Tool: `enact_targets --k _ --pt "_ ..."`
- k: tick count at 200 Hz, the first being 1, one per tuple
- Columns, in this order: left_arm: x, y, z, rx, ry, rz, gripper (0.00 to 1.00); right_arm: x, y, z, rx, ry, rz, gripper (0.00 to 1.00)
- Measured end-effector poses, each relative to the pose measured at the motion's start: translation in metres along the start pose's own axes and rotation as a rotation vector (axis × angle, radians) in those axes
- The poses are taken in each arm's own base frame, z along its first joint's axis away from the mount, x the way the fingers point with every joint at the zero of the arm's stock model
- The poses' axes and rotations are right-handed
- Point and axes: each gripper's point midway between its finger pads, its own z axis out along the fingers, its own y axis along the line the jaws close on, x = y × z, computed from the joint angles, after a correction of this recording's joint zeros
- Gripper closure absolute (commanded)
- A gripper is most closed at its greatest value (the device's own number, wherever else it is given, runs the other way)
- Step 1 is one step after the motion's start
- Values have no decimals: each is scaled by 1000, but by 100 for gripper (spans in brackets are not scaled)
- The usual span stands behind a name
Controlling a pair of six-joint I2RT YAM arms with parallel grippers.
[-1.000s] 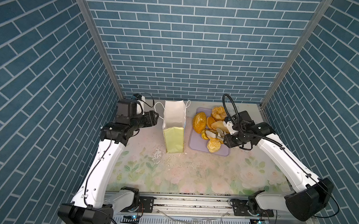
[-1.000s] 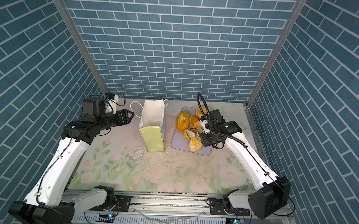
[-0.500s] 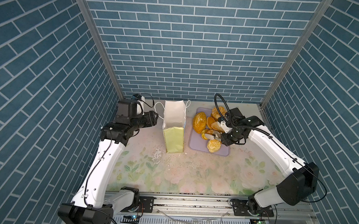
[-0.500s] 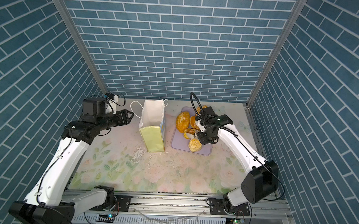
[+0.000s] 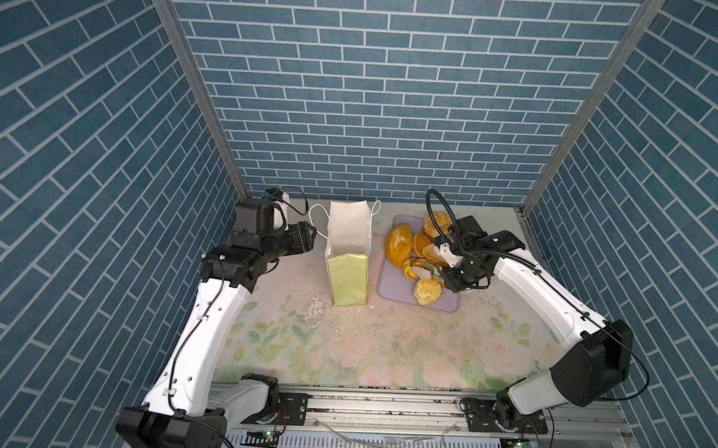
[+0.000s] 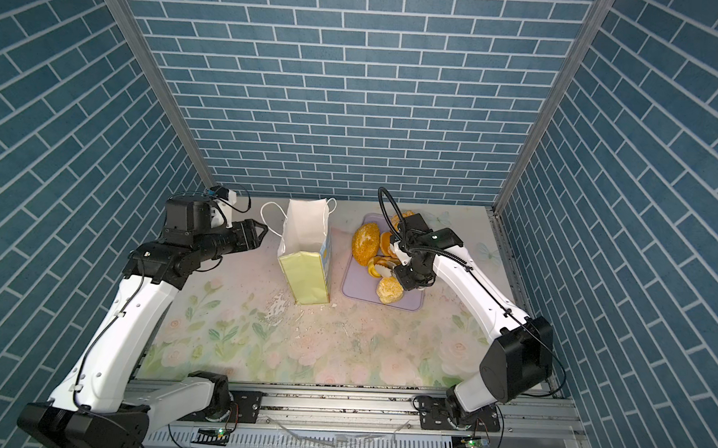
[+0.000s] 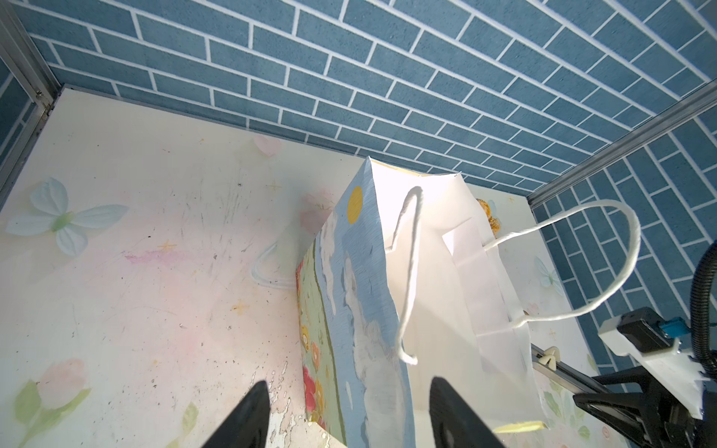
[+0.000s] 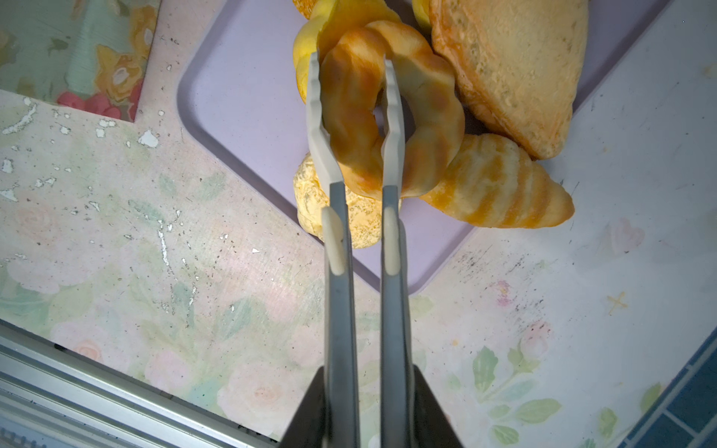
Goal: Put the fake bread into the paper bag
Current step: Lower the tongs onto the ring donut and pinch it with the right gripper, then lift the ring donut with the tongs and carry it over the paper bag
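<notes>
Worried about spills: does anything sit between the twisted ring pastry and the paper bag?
Nothing visible blocks it. The right end effector pinches the twisted ring; the paper bag stands open beside the tray. Only the seeded loaf and a yellow pastry lie low between.

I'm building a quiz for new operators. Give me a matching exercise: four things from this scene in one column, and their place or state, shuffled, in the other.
1. paper bag
2. orange twisted ring
3. seeded oval loaf
4. left gripper

A. open, holding nothing, beside the bag
B. lying untouched on the lavender tray
C. clamped by the right gripper
D. standing upright, top open

Pairs: 1-D, 2-C, 3-B, 4-A
</notes>
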Motion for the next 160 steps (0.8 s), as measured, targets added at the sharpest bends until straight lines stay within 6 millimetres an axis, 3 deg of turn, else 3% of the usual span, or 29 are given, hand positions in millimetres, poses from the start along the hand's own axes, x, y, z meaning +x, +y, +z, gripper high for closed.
enact_targets --k 101,160 --pt "4 2 2 -2 7 -2 33 -4 1 -51 5 -165 11 87" --pt "3 1 5 1 11 -3 33 -23 1 -76 -2 -253 34 87"
